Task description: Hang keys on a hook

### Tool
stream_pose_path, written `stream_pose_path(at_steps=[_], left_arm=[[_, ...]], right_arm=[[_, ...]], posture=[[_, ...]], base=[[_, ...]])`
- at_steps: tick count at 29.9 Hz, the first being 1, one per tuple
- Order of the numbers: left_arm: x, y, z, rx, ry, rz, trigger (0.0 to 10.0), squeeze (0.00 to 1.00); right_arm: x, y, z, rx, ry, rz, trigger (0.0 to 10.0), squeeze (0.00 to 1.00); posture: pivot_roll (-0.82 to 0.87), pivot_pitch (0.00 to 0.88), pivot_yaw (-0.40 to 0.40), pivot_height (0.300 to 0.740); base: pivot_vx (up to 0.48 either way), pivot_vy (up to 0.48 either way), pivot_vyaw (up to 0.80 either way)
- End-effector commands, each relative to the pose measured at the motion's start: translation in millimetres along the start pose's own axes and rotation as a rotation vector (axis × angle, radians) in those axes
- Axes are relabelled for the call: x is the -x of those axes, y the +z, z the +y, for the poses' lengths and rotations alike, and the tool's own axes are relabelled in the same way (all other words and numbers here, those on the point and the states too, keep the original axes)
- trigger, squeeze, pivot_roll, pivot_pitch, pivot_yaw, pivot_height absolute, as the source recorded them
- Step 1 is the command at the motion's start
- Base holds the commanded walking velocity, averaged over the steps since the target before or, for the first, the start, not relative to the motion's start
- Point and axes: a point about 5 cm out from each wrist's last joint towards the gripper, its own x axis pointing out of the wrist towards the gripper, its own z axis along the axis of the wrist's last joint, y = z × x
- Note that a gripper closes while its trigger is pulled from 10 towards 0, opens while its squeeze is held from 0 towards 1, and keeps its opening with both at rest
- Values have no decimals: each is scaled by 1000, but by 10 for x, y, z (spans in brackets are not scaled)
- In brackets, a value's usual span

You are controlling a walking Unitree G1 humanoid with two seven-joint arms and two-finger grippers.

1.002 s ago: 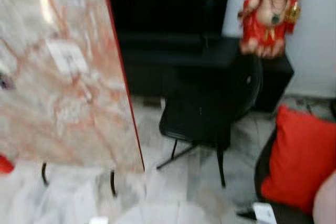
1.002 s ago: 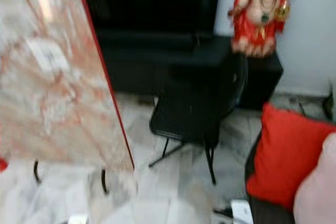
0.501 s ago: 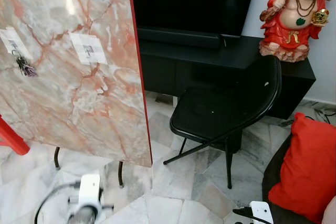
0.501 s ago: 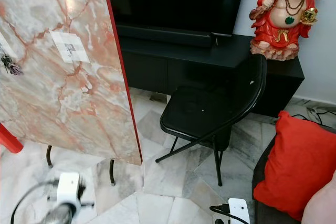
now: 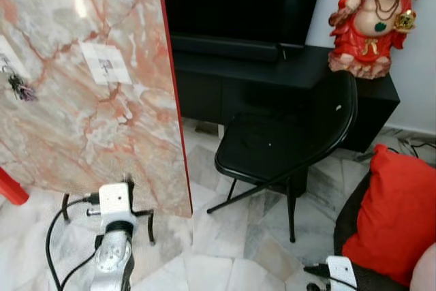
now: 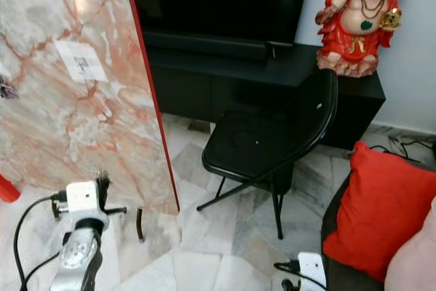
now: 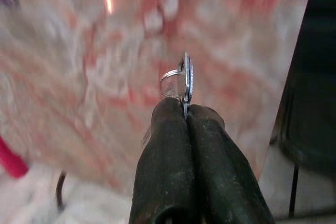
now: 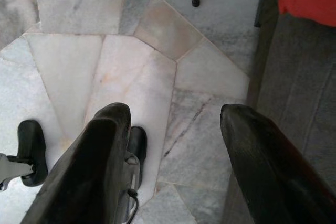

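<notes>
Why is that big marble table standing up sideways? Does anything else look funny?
The marble tabletop is tipped up on its edge like a wall, with small white hook pads stuck on it. A bunch of keys already hangs there. The left gripper pinches another key.

Silver key [image 7: 185,80], upright, pinched at base

The marble board [image 7: 94,77] is blurred; the key's [image 7: 185,80] lower part is hidden between claw fingers [image 7: 168,156].
</notes>
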Motion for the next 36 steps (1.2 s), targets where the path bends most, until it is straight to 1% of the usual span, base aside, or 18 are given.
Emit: stream_pose_path(at_steps=[1,2,3,5,8,14,17,21,27,29,31,36], left_arm=[[-26,72,-35,-4,0,-21,10000,0],[-38,102,-46,-6,-5,-32,10000,0],[-75,179,-49,-14,-9,-65,10000,0],[-104,254,-56,-15,-18,-86,10000,0],[-110,344,-75,-11,-31,-110,10000,0],[-108,444,-66,12,-17,-128,10000,0],[-122,474,-74,33,-26,-123,10000,0],[-152,500,-56,41,-32,-124,10000,0],[-205,508,-76,56,-55,-104,10000,0],[-262,545,-89,62,-58,-109,10000,0],[-290,566,-124,68,-92,-113,10000,0],[-284,574,-115,75,-89,-116,10000,0]], right_arm=[[3,14,-29,-16,-15,-7,10000,0],[2,18,-30,-16,-16,-8,10000,0],[1,27,-30,-18,-20,-13,10000,0],[-1,35,-26,-23,-25,-19,10000,0],[-1,25,-21,-35,-30,-20,10000,0],[3,-6,-28,-25,-36,-9,10000,0],[3,3,-28,-7,-28,-11,10000,0],[4,4,-20,3,-24,-18,10000,0],[7,-14,-36,-4,-57,-19,10000,0],[9,-15,-41,-9,-57,-22,10000,0],[8,-16,-36,-9,-46,-18,10000,0],[8,-12,-34,-17,-37,-20,10000,0]], posture=[[-7,0,-27,740],[-4,0,-30,740],[0,0,-33,740],[3,0,-33,740],[5,0,-30,740],[17,0,-37,740],[15,0,-37,740],[0,0,-28,740],[-9,0,-16,740],[-13,0,-17,740],[-15,0,-19,740],[-12,0,-23,740]], base=[[0,0,0],[0,0,0],[0,0,0],[0,0,0],[0,0,0],[0,0,0],[0,0,0],[0,0,0],[0,0,743],[0,0,800],[0,0,513],[0,0,0]])
